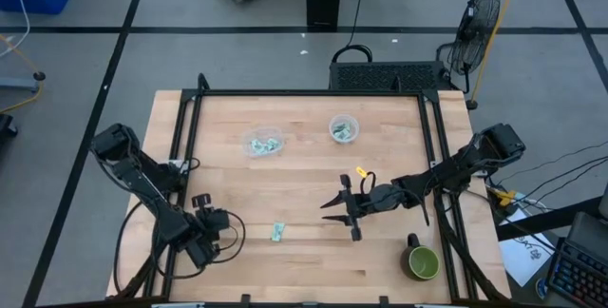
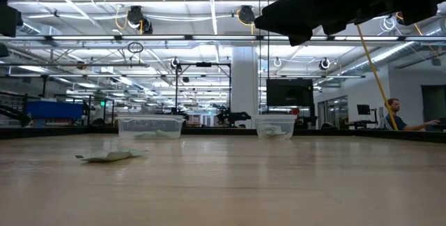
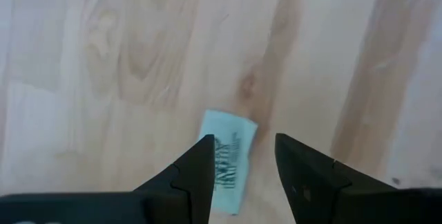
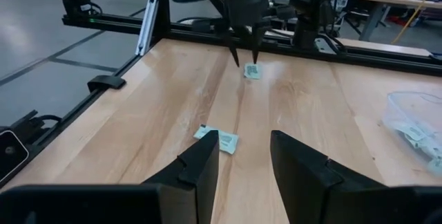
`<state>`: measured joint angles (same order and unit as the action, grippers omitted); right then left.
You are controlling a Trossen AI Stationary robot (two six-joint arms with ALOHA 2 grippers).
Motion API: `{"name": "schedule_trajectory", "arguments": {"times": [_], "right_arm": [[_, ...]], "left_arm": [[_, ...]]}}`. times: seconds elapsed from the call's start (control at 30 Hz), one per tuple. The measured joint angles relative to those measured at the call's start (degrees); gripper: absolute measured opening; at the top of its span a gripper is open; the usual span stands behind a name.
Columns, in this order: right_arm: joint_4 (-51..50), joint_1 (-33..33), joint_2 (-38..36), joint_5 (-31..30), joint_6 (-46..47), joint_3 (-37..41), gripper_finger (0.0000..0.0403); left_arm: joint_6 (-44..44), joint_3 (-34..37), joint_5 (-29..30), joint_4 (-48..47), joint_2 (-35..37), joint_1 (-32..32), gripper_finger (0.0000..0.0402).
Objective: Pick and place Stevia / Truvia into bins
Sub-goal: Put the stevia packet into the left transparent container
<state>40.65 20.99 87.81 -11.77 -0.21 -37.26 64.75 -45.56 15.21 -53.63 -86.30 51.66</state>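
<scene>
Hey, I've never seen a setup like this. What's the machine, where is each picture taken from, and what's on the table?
It is a robot with two dark arms at a wooden table. One picture looks straight down, one looks level across the tabletop, and one comes from each arm's wrist. On the table stand a clear oval tub and a round cup, both holding sweetener sachets, and a green mug. The left gripper is open over a loose sachet. The right gripper is open too, and nothing is held.
</scene>
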Motion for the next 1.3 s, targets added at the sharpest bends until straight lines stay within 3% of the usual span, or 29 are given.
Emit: {"name": "schedule_trajectory", "arguments": {"times": [0.47,0.67,1.1,1.3], "right_arm": [[-0.01,0.0,0.0,0.04,0.0,0.0,0.0123],[0.32,0.0,0.0,0.07,0.0,0.0,0.0123],[1.12,0.0,0.0,0.09,0.0,0.0,0.0123],[1.12,0.0,0.0,0.09,0.0,0.0,0.0123]], "left_arm": [[1.33,1.55,0.85,1.12,0.02,0.02,0.0159],[4.63,5.37,-2.37,4.2,0.14,0.07,0.0159],[4.42,5.59,-0.55,6.1,0.11,0.13,0.0158],[4.49,5.66,-0.05,6.24,0.04,0.12,0.0112]]}}
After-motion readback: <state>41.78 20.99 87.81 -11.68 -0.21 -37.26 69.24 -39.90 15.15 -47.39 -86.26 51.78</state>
